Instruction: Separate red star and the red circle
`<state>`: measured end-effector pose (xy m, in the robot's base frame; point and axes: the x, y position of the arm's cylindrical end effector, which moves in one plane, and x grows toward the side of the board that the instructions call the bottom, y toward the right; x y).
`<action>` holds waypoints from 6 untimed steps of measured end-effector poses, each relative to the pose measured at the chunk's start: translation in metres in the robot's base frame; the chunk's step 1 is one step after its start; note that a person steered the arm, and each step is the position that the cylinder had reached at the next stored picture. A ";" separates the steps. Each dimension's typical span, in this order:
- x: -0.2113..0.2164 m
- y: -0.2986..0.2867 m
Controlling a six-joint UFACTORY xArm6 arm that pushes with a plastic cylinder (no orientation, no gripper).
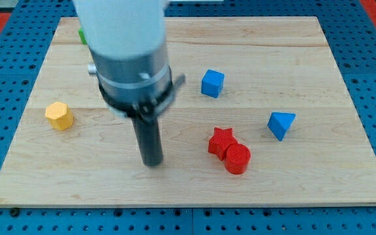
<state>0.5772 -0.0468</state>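
Observation:
The red star (220, 141) lies on the wooden board (194, 183) right of centre, toward the view's bottom. The red circle (237, 158) touches it at its lower right. My tip (152, 162) is the lower end of the dark rod; it rests on the board to the left of the red star, about a block's width of bare wood between them. The arm's white and grey body hides the board's upper left-centre.
A blue cube (212, 83) sits above the red pair. A blue triangle (281, 125) sits to their right. A yellow hexagon (59, 115) is near the left edge. A green block (82, 36) shows partly behind the arm at the top left.

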 end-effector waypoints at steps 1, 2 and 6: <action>0.030 0.047; 0.020 0.076; -0.070 0.123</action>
